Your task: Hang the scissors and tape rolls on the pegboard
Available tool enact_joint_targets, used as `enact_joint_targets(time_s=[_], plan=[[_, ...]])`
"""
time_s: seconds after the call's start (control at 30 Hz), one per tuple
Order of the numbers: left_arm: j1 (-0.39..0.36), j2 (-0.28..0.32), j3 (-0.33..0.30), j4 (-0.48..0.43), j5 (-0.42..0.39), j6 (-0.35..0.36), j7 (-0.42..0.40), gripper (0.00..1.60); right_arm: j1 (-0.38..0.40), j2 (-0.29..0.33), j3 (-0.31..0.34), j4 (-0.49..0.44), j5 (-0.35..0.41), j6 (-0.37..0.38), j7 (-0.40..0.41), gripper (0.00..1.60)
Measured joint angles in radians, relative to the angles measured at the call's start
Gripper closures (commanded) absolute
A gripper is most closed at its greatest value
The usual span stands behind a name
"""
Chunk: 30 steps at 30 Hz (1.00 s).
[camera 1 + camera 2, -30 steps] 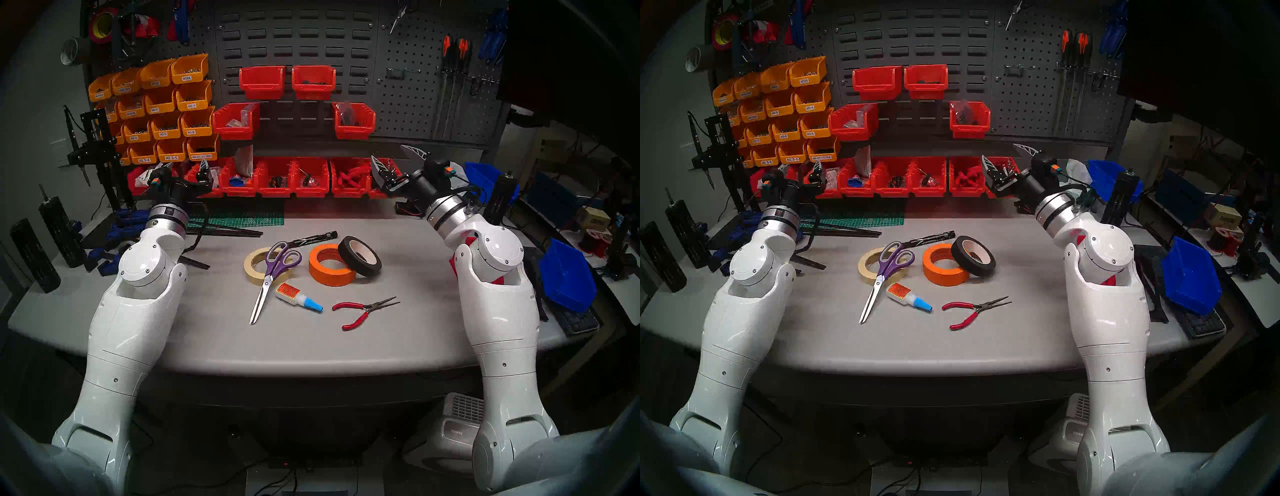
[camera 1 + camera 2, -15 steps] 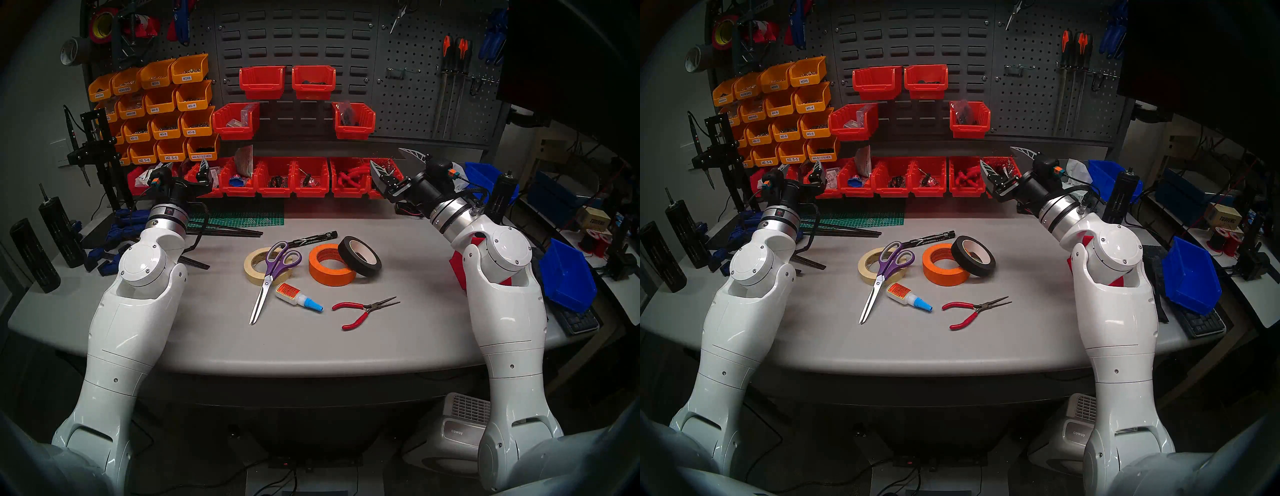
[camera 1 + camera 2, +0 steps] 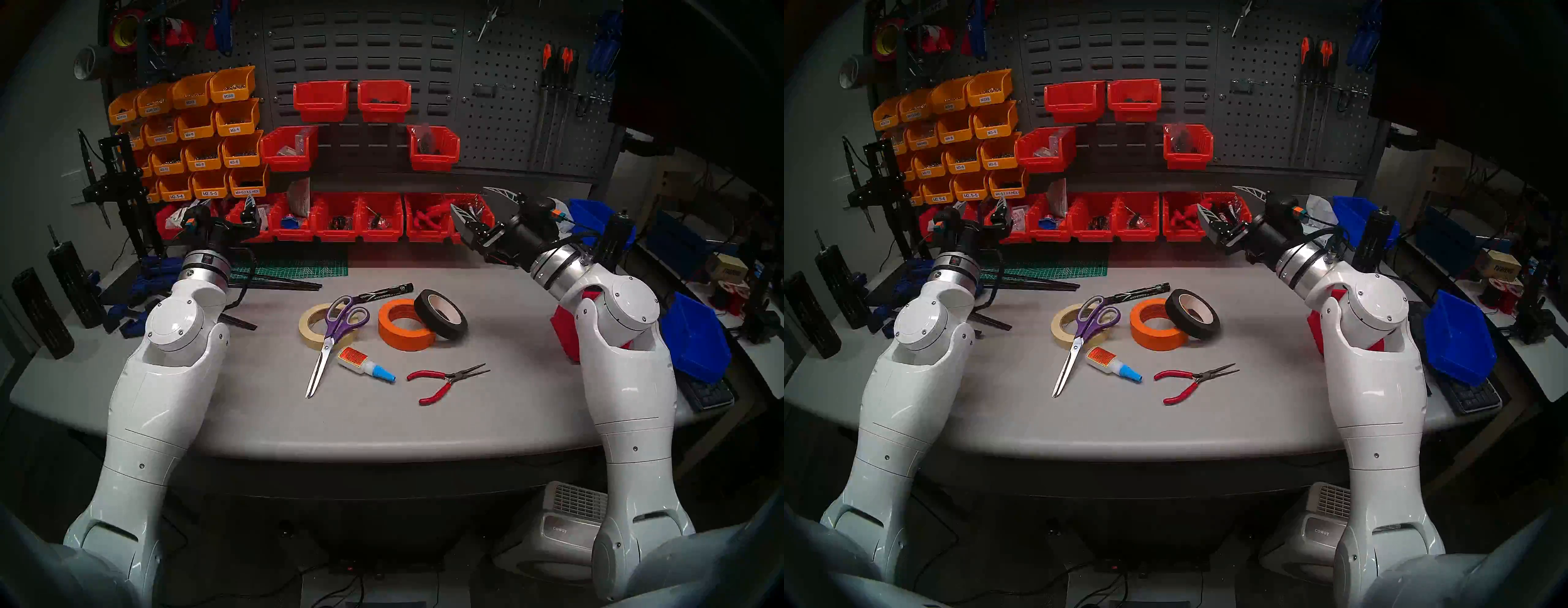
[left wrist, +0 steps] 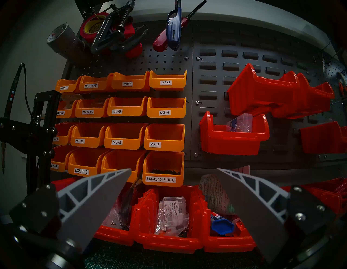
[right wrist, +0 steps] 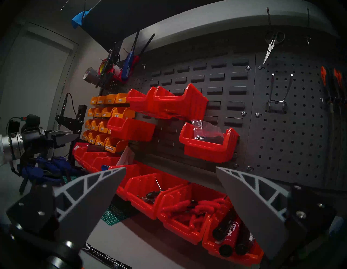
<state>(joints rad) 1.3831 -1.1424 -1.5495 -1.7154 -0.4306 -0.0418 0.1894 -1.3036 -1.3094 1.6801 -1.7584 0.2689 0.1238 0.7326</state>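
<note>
The purple-handled scissors [image 3: 326, 346] lie on the grey table [image 3: 509, 403], their handles resting on the cream tape roll [image 3: 307, 329]. To the right, the orange tape roll [image 3: 388, 329] lies flat and the black tape roll [image 3: 456, 329] leans on it. The pegboard [image 3: 509, 127] stands at the back right with a bare wire hook [image 5: 276, 101]. My left gripper [image 4: 173, 169] is open and empty, facing the orange bins. My right gripper [image 3: 471, 199] is open and empty too, held above the table's back right near the lower red bins.
A glue bottle [image 3: 365, 365], red pliers [image 3: 441, 382] and a black marker [image 3: 386, 293] lie around the rolls. Red bins [image 3: 339, 216] line the back edge. A blue bin [image 3: 695, 335] and a red box [image 3: 566, 335] sit by my right elbow. Small metal scissors [image 5: 270, 47] hang on the pegboard.
My right elbow has swung outward to the right and its gripper has dipped slightly and turned further left. The left arm and the things on the table have not moved.
</note>
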Motion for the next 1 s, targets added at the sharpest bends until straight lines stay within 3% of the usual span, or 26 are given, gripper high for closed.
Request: enact_joint_targets(time_s=[1.0], plan=[[0.000,0.000,0.000,0.000,0.000,0.000,0.000,0.00,-0.103,0.017,0.056,-0.101,0.041,0.120,0.086,0.00]])
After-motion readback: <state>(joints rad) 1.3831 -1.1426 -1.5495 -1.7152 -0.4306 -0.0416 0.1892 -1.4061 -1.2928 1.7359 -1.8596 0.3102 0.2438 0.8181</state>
